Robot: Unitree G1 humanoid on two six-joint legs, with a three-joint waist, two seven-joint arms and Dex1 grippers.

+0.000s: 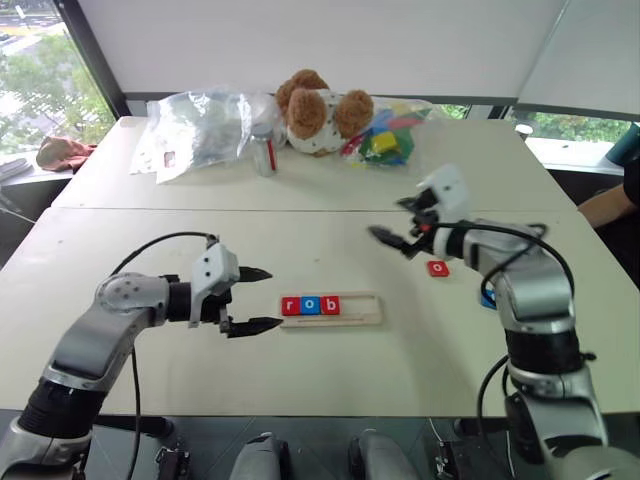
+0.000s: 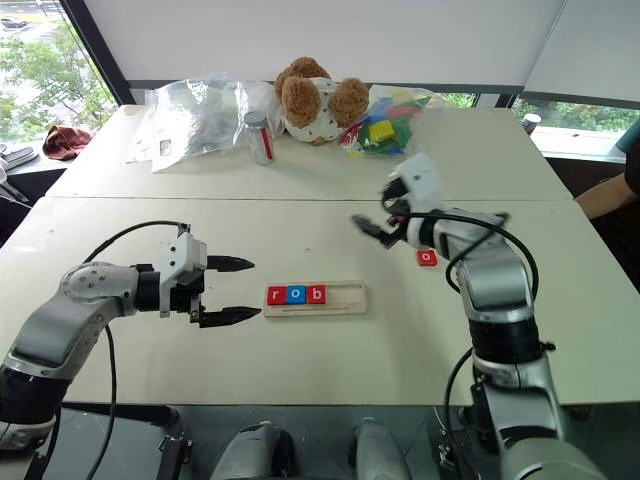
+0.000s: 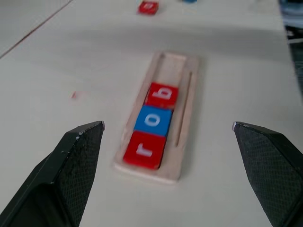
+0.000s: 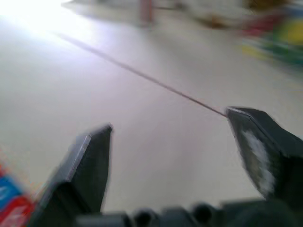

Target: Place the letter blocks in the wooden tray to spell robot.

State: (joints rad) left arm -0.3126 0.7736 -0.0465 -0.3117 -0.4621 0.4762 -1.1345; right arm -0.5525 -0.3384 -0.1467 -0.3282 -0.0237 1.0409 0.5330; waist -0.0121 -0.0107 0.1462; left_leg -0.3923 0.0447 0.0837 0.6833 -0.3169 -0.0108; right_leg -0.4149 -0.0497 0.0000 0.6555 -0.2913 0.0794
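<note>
Tiles spelling "rob" sit in the wooden tray (image 1: 358,309) near the middle of the white desk (image 1: 300,380): a red r tile (image 1: 290,306), a blue o tile (image 1: 310,305) and a red b tile (image 1: 330,305), edge to edge at the tray's left end, with the right part of the groove bare. A red o tile (image 1: 438,268) lies flat on the desk well to the right of the tray, just beside the right arm. The left gripper (image 1: 252,299) hovers just left of the tray, pointing along it, fingers spread wide and holding nothing. The right gripper (image 1: 392,230) hangs above the desk beyond the tray, also wide and empty. At the far edge lie a teddy bear (image 1: 320,108), plastic bags (image 1: 205,125) and a bag of coloured toy blocks (image 1: 385,140).
</note>
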